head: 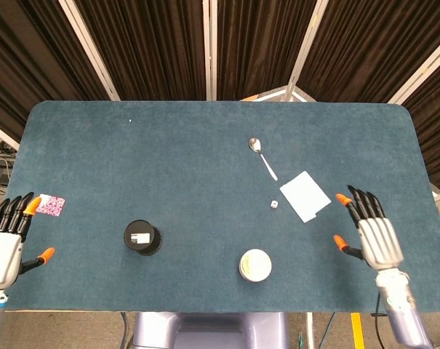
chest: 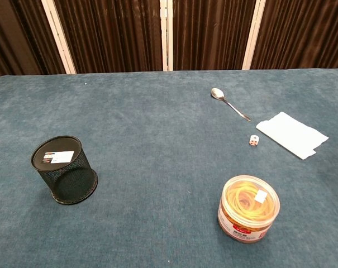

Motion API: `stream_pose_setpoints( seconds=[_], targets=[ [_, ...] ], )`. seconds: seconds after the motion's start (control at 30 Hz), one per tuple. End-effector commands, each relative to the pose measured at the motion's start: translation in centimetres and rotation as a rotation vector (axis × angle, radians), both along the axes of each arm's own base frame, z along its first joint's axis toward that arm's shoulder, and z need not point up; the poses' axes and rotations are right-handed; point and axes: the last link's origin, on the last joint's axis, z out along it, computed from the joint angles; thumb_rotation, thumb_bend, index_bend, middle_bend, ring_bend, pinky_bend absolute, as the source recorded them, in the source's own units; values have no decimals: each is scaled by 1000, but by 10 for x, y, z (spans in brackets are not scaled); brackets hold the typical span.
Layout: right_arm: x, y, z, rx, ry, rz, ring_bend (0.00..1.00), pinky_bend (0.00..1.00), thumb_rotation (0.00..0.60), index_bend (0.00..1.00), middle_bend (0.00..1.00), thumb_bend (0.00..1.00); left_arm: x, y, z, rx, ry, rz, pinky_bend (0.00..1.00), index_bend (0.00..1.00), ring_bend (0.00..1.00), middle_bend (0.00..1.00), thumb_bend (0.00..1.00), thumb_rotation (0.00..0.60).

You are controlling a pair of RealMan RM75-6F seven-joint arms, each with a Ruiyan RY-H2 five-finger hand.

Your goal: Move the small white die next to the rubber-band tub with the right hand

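Note:
The small white die (head: 274, 206) (chest: 253, 140) lies on the blue table, just left of a white paper sheet (head: 305, 195) (chest: 291, 134). The round rubber-band tub (head: 255, 265) (chest: 248, 208) stands nearer the front edge, below and left of the die. My right hand (head: 367, 230) hovers open at the table's right side, fingers spread, well right of the die and holding nothing. At the table's left edge my left hand (head: 5, 243) is open too. Neither hand shows in the chest view.
A metal spoon (head: 262, 157) (chest: 230, 103) lies behind the die. A black mesh cup (head: 142, 238) (chest: 65, 169) stands front left. A small red-patterned card (head: 52, 205) lies by my left hand.

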Motion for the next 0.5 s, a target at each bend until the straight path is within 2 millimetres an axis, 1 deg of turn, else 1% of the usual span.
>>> stream_pose_setpoints(
  seconds=[0.03,0.1,0.23,0.37,0.5],
  targets=[
    [20,-28,-10,34,12,16,0,0,600,251,9,181,0,1,0,1,0,1,0,0,0,0,43,600],
    [32,-46,-20,60,30,28,0,0,600,275,26,181,0,3,0,2,-1,1,0,0,0,0,43,600],
    [46,-70,-43,115,50,23,0,0,600,315,49,182,-1,4,1,0,-3,6,0,0,0,0,43,600],
    [54,-87,-67,166,37,-5,0,0,600,356,67,177,-2,5,-1,-8,0,9,0,0,0,0,43,600],
    [57,-99,-85,196,35,-39,0,0,600,377,81,179,-3,6,-2,-13,0,12,0,0,0,0,43,600]
  ],
)
